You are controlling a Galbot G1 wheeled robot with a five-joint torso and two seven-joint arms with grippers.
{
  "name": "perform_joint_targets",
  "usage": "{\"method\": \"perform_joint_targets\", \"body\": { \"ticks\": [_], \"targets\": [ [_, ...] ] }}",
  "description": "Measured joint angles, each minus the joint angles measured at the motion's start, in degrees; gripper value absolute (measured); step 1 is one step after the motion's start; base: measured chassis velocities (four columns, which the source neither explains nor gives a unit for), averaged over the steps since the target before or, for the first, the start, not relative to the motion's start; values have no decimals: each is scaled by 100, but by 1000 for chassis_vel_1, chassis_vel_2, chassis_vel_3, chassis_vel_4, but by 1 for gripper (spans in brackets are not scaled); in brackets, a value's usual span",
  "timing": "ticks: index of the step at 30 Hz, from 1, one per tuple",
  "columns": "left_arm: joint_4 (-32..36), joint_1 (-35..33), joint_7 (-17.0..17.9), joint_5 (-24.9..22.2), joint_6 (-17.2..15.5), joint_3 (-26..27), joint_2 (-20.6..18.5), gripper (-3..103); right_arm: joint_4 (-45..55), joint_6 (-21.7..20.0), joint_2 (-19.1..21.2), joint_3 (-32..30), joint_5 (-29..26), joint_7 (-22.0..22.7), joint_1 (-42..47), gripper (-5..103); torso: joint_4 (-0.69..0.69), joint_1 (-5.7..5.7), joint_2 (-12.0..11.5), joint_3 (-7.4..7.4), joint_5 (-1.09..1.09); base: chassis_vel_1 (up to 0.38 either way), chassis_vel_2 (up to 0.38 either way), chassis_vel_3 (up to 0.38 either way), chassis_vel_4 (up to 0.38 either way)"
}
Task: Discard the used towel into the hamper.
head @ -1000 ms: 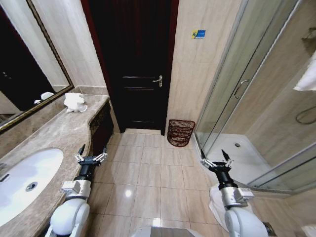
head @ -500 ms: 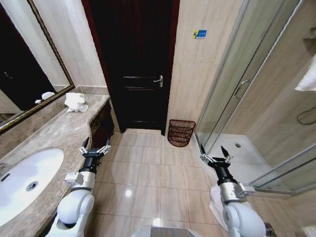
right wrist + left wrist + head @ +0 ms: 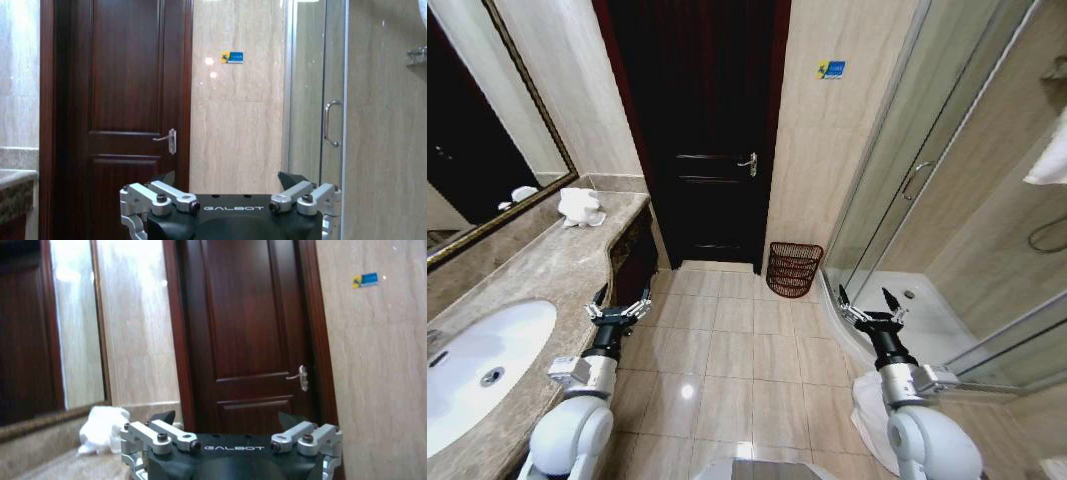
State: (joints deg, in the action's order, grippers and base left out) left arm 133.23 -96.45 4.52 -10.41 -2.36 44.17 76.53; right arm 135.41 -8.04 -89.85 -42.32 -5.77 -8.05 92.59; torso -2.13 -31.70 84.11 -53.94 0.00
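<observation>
Grippers hang empty over the tiled floor, left gripper [image 3: 617, 312] at eight o'clock and right gripper [image 3: 868, 309] at four, both spread wide, with the hamper [image 3: 793, 268] beyond by the door [image 3: 697, 130], seemingly empty.

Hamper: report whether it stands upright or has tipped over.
Upright. The hamper stands on the floor tiles beside the door, its open rim facing up and its sides tapering down to the base.
</observation>
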Motion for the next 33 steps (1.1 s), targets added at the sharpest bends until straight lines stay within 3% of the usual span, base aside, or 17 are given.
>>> {"method": "perform_joint_targets", "body": {
  "ticks": [2,5,12,33],
  "targets": [
    [190,-86,-78,-87,-245,-33,22,100,-23,49,-22,-1,16,-31,10,100,0,0,0,0,1,0,0,0,0],
    [269,-139,-138,-204,-305,-30,-8,100,-34,80,-76,15,16,-48,30,100,-1,0,0,0,2,0,0,0,0],
    [278,-96,-161,-490,-335,-21,7,100,-50,25,-80,9,-190,-99,48,100,0,0,0,0,0,0,0,0,0],
    [41,-34,-245,-347,-185,-18,23,100,-228,59,-56,65,-45,-133,-123,100,-1,-2,0,0,1,-64,64,63,-63]
  ]
}}
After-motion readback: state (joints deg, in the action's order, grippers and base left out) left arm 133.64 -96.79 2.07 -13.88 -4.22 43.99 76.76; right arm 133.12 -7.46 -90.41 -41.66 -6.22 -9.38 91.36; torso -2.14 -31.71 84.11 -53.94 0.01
